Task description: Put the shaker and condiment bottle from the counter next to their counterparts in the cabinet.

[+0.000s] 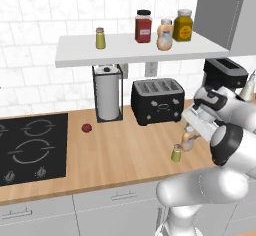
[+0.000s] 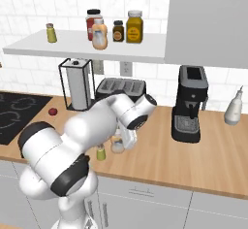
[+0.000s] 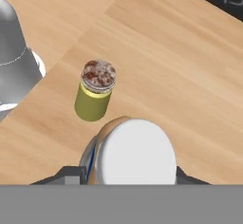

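The condiment bottle (image 3: 135,154), peach with a pale grey cap, stands on the wooden counter, and my gripper (image 3: 133,173) is shut on it from above, a finger on each side. It also shows under the hand as the bottle (image 1: 188,140) (image 2: 117,146). The yellow-green shaker (image 3: 95,95) (image 1: 176,153) (image 2: 100,152) stands upright just beside it, apart. On the cabinet shelf (image 1: 125,52) stand the counterparts: a matching shaker (image 1: 100,38) (image 2: 51,33) at the left and a fatter peach bottle (image 1: 164,35) (image 2: 99,34) further right.
A red jar (image 1: 143,26) and a mustard jar (image 1: 183,25) share the shelf beside the grey door (image 2: 208,22). Behind the hand are a toaster (image 1: 157,101), a paper towel holder (image 1: 108,99) and a coffee machine (image 2: 190,104). A hob (image 1: 32,147) lies at the left.
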